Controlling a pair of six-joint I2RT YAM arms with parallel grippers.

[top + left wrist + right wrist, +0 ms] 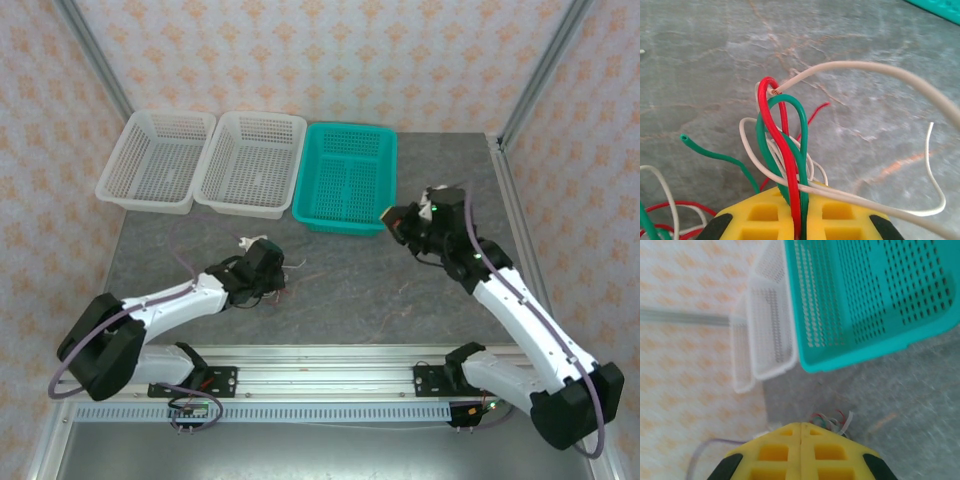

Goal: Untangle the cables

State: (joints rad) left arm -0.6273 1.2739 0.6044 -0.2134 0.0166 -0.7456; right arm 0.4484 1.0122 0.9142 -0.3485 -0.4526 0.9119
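We see grey marbled table (400, 290), teal perforated plastic basket (345, 180). Near-right of basket, right gripper (801, 430): yellow jaws pressed together, empty. Well near-left of basket, left gripper (801, 205): jaws pinching red and green loops of tangled thin red, green, cream-white cables (785, 135).

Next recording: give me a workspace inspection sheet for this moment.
Surface: grey stone-look table.
Job's things: red, green and white wires, tangled in one bunch by the left arm.
Clutter: nothing seen.
Claws: left claw shut on wires, red and green strands between its fingers; right claw shut, empty, above the table near the teal basket.
Cables: purple-grey arm cables run along both arms.
Surroundings: two white baskets beside the teal one at the far edge; patterned walls.
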